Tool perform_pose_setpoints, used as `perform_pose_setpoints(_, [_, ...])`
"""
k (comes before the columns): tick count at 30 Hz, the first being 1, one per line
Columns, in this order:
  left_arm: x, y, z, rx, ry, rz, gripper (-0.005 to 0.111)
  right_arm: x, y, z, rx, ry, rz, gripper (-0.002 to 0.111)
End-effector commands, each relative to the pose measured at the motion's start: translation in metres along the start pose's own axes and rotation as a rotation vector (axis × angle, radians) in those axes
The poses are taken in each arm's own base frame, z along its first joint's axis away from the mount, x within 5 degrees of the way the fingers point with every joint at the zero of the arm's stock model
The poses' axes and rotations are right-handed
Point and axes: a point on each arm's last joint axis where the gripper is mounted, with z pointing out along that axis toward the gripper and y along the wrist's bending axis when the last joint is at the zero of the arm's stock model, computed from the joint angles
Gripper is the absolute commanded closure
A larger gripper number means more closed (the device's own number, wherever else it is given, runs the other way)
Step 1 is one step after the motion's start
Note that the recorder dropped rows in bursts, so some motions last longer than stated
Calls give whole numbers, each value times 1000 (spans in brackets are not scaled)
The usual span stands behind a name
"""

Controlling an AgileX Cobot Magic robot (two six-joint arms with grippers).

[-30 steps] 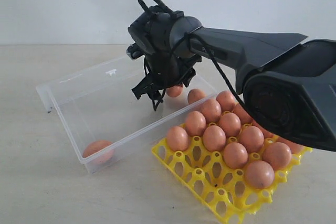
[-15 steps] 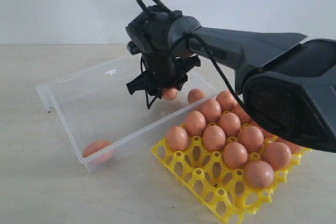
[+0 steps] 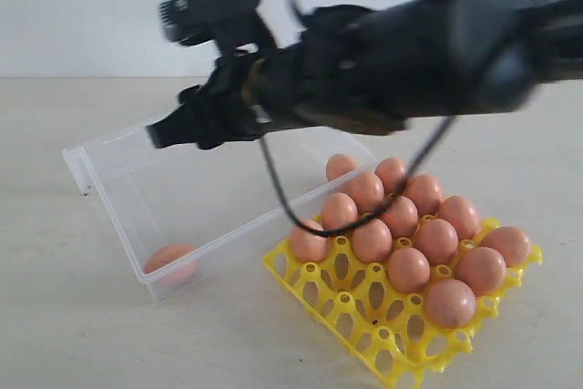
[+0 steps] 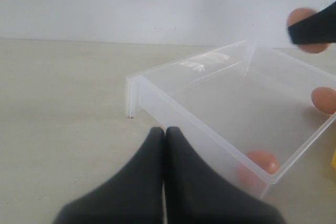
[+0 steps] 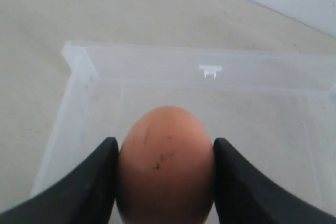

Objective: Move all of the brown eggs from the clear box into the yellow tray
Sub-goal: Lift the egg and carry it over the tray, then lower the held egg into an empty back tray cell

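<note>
Since the earlier frame the right hand point(image 5: 165, 142) has been lifted and swung left above the clear box point(image 3: 114, 193), clenched on a brown egg point(image 5: 165, 177) that is lost to motion blur in the exterior view. Two other eggs are left in the box, beside the yellow tray point(image 3: 364, 339). The left hand point(image 4: 164, 137) is pressed shut, empty.

Exterior view takes in the whole table point(image 3: 73, 334) from afar; both wrist views look closely at the clear box point(image 3: 228, 225).

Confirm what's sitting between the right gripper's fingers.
A brown egg, faintly speckled, touched on both sides by the fingers of the right gripper. Nothing else is in the gap. The right wrist view shows it, with the clear box behind.
</note>
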Motion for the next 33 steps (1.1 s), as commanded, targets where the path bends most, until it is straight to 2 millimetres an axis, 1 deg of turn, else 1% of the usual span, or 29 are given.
perform_pose_setpoints(1, [0, 0, 0, 6, -3, -3, 111, 4, -53, -66, -179, -264, 179, 108])
perform_pose_setpoints(2, [0, 0, 0, 6, -3, -3, 111, 7, -71, -78, -215, -312, 248, 108])
perform_pose_setpoints(4, [0, 0, 0, 6, -3, -3, 111, 12, -95, -89, -285, -330, 298, 108])
perform_pose_setpoints(5, [0, 0, 0, 6, -3, -3, 111, 16, -101, -96, -387, -310, 312, 108])
perform_pose_setpoints(6, [0, 0, 0, 6, -3, -3, 111, 20, -108, -100, -449, -288, 323, 108])
perform_pose_setpoints(7, [0, 0, 0, 6, -3, -3, 111, 24, -110, -103, -524, -266, 333, 108])
perform_pose_setpoints(8, [0, 0, 0, 6, -3, -3, 111, 30, -110, -109, -634, -233, 308, 108])
perform_pose_setpoints(9, [0, 0, 0, 6, -3, -3, 111, 34, -110, -112, -702, -205, 298, 108])
perform_pose_setpoints(10, [0, 0, 0, 6, -3, -3, 111, 40, -111, -113, -718, -158, 279, 108])
perform_pose_setpoints(12, [0, 0, 0, 6, -3, -3, 111, 51, -112, -111, -726, -57, 244, 108])
perform_pose_setpoints(14, [0, 0, 0, 6, -3, -3, 111, 62, -109, -112, -738, 35, 158, 108])
perform_pose_setpoints(18, [0, 0, 0, 6, -3, -3, 111, 79, -105, -112, -746, 67, 133, 108])
perform_pose_setpoints(21, [0, 0, 0, 6, -3, -3, 111, 98, -109, -106, -640, 73, 13, 108])
perform_pose_setpoints(23, [0, 0, 0, 6, -3, -3, 111, 115, -112, -103, -549, 108, -46, 108])
perform_pose_setpoints(25, [0, 0, 0, 6, -3, -3, 111, 127, -114, -102, -498, 133, -109, 108])
perform_pose_setpoints(26, [0, 0, 0, 6, -3, -3, 111, 129, -115, -101, -486, 128, -164, 108])
perform_pose_setpoints(28, [0, 0, 0, 6, -3, -3, 111, 129, -115, -101, -477, 100, -219, 108])
perform_pose_setpoints(33, [0, 0, 0, 6, -3, -3, 111, 124, -117, -99, -451, 42, -221, 108])
